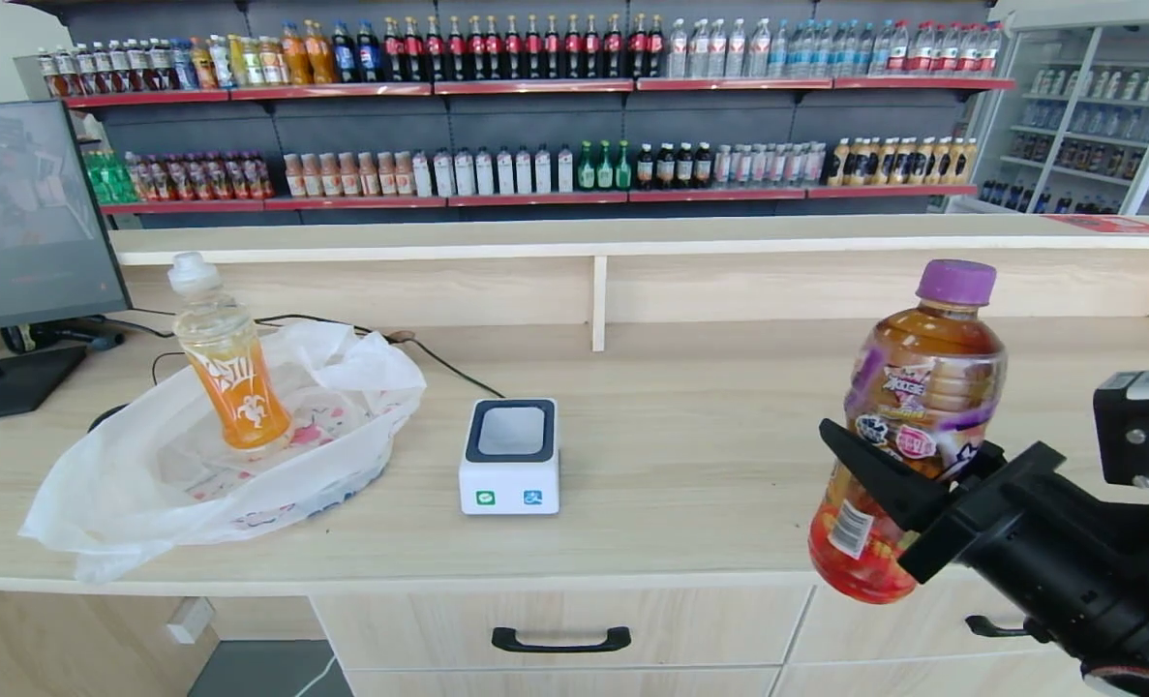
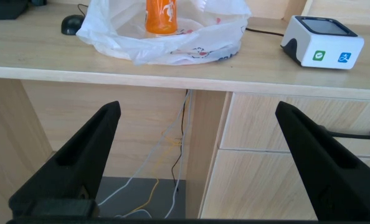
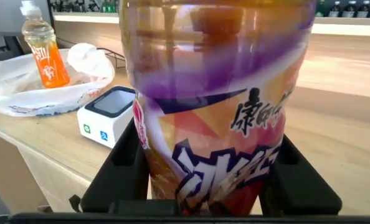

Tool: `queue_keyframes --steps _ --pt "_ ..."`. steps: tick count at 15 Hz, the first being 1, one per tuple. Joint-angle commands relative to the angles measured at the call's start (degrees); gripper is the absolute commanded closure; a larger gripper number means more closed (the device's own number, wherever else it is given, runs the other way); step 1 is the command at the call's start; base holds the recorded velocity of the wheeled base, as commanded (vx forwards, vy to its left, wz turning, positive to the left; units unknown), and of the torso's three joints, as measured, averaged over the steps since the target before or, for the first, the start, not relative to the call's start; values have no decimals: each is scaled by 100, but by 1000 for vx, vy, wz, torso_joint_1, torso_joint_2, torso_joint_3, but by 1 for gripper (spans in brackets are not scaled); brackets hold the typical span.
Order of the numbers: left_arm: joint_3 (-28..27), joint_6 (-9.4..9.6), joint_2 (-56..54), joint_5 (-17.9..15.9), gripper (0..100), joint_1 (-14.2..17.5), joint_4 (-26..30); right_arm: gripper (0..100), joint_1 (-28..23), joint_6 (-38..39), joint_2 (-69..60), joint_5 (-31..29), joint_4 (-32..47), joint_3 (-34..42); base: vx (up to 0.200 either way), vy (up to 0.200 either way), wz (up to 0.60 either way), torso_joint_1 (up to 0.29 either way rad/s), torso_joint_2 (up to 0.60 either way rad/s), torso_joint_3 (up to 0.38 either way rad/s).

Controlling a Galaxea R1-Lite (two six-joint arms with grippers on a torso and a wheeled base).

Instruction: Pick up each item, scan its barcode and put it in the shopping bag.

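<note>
Purple-capped bottle (image 1: 922,387) of amber drink, clamped at mid-body between the fingers of the right gripper (image 1: 913,474) and held nearly upright over the front edge of the table (image 1: 710,455), at the robot's right. Barcode scanner (image 1: 510,455), white with a dark-framed window facing up, stands at mid-table, well apart from the held bottle. Shopping bag (image 1: 129,484) lies open to its left, an orange bottle (image 1: 230,368) standing upright inside. Left gripper (image 2: 194,162) hangs below the tabletop, fingers wide apart, holding nothing.
</note>
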Motion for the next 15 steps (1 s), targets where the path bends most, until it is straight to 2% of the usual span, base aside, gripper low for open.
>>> queue_keyframes --steps 1,15 --pt "-6 17 -2 1 0 0 1 100 -152 -2 -137 2 -9 -24 0 0 0 0 0 0" --pt "-6 -10 -2 1 0 9 1 100 -249 24 -119 11 -9 -199 0 0 0 0 0 0"
